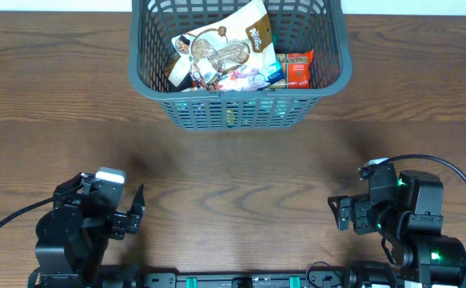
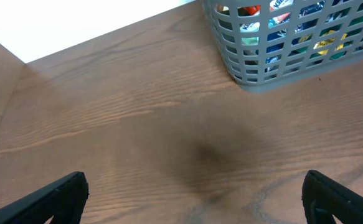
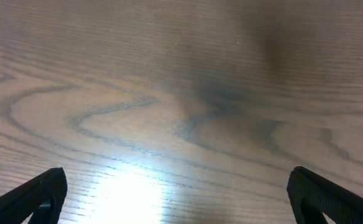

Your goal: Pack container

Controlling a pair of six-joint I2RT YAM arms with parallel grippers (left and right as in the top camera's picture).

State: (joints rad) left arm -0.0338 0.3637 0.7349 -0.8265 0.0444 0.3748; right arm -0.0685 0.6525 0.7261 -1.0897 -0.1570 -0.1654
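Observation:
The container (image 1: 149, 86), a dark grey slotted basket, stands at the far middle of the table. Inside lie several food packets: a large white pouch (image 1: 225, 44), a red packet (image 1: 299, 68) and smaller ones. One corner of the container shows in the left wrist view (image 2: 243, 78), with packets seen through the slots. My left gripper (image 1: 135, 212) is open and empty at the near left, far from the container; its fingers frame bare wood (image 2: 193, 199). My right gripper (image 1: 334, 214) is open and empty at the near right, above bare wood (image 3: 175, 199).
The wooden table (image 1: 233, 168) spreads between the grippers and the container. A pale wall or floor edge lies beyond the table's far left corner (image 2: 75, 25). A bright light glare sits on the wood under the right gripper (image 3: 131, 190).

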